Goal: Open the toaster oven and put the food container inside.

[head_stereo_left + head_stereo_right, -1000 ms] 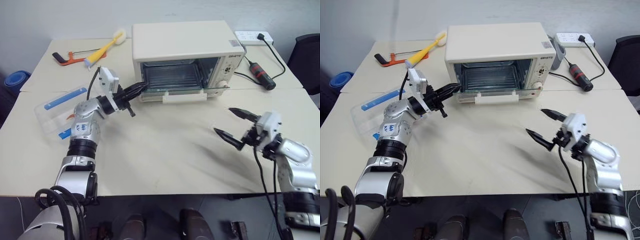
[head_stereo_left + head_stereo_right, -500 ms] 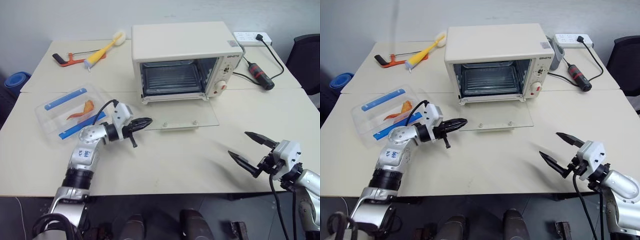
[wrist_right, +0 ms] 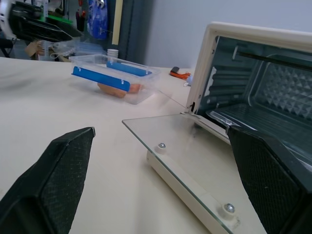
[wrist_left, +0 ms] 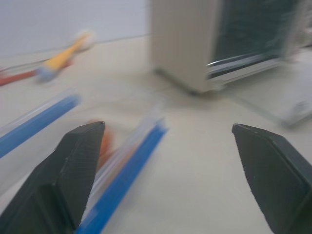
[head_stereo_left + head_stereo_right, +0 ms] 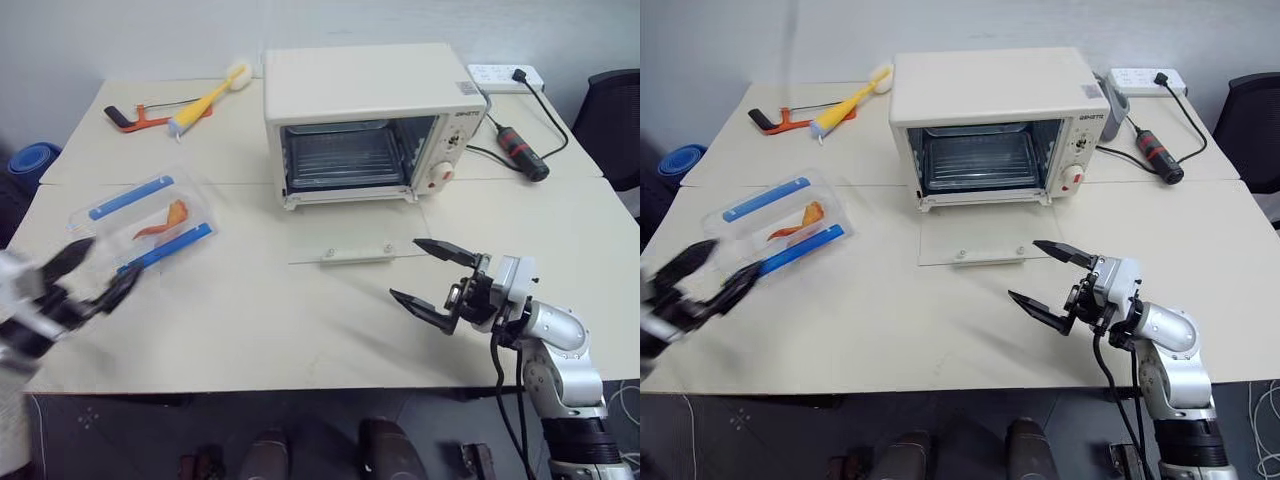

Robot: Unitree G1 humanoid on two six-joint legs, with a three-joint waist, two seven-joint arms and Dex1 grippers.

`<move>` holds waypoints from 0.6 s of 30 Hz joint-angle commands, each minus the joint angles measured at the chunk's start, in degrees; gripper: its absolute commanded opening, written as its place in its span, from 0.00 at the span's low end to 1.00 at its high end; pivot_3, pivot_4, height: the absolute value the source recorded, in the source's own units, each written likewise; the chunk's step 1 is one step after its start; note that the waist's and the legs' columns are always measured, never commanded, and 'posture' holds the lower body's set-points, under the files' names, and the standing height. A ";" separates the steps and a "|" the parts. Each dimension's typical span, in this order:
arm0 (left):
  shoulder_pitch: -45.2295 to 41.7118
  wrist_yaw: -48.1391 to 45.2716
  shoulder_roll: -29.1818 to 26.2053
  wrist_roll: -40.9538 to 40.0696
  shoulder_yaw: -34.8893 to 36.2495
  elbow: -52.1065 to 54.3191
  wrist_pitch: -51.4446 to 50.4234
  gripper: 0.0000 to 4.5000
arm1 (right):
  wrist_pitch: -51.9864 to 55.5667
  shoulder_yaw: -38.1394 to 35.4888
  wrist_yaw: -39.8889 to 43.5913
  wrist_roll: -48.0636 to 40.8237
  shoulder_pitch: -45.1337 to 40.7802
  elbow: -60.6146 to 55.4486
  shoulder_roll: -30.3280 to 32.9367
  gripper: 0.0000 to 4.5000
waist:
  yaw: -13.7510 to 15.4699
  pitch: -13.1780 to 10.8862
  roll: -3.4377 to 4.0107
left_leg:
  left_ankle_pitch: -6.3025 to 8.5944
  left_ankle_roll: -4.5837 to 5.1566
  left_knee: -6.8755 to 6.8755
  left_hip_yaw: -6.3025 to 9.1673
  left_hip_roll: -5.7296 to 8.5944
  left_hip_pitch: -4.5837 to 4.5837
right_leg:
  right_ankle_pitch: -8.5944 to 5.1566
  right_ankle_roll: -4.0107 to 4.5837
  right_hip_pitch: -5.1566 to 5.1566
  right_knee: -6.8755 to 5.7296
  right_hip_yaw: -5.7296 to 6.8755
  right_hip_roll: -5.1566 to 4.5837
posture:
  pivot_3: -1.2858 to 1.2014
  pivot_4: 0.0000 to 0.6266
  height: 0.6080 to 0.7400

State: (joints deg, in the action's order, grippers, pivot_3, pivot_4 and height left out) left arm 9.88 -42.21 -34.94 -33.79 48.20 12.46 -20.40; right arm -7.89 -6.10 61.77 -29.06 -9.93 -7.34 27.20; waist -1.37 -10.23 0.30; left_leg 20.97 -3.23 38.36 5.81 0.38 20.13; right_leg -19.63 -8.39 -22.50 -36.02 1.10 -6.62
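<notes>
The cream toaster oven [image 5: 370,85] stands at the back of the table with its glass door [image 5: 360,238] folded flat and the rack inside showing. To its left lies the food container [image 5: 145,220], clear with two blue strips and an orange piece inside. My left gripper [image 5: 115,256] hangs open at the table's front left, just short of the container, with its fingers [image 4: 73,175] pointing toward a blue strip [image 4: 122,175]. In front of the door's right corner my right gripper [image 5: 404,269] stands open and empty, facing the door [image 3: 180,141] and the container [image 3: 114,80].
A yellow brush [image 5: 205,95] and a red hacksaw [image 5: 140,115] lie at the back left. A power strip [image 5: 505,73] and a black-and-red tool [image 5: 520,145] with a cable sit right of the oven. A black chair [image 5: 615,110] stands at the far right.
The oven door went from ajar to flat open. My left gripper moved away from it, swung back to the front left and opened. My right gripper moved left toward the door.
</notes>
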 commanded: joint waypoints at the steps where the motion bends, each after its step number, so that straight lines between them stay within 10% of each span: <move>1: 5.46 1.60 -0.23 -0.25 8.18 -6.13 1.22 0.99 | -4.62 1.73 0.76 0.91 -1.91 -2.13 -1.42 1.00 | 0.07 0.00 -0.01 | 0.00 0.00 -0.01 -0.02 0.01 -0.02 | 0.00 0.01 0.03 0.02 -0.01 -0.01 | 0.52 0.24 1.00; 10: -0.77 16.33 -9.80 -5.86 8.92 -5.31 -18.29 0.99 | -1.97 4.36 1.18 -0.03 -3.78 -1.37 -1.14 1.00 | 2.02 0.24 -0.42 | 0.00 0.00 0.05 0.10 0.01 -0.01 | 0.04 0.06 0.06 -0.01 0.02 -0.01 | 0.52 0.24 1.00; 18: -30.48 31.04 -24.88 -9.15 -3.52 -20.83 -54.46 0.99 | -3.07 5.74 4.89 0.04 -6.30 3.91 -1.66 1.00 | -0.21 0.25 -0.43 | -0.02 -0.02 -0.22 0.03 0.07 -0.13 | 0.05 0.08 -0.11 -0.52 -0.06 0.02 | 0.52 0.24 1.00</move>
State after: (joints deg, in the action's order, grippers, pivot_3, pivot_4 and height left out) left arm -16.48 -12.88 -58.81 -44.55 47.91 -3.55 -71.13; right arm -9.81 -0.12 65.44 -28.24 -15.98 -3.80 25.66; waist -1.58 -9.98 -0.13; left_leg 20.95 -3.26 38.11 5.82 0.44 20.00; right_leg -19.58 -8.30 -22.63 -36.55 1.05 -6.58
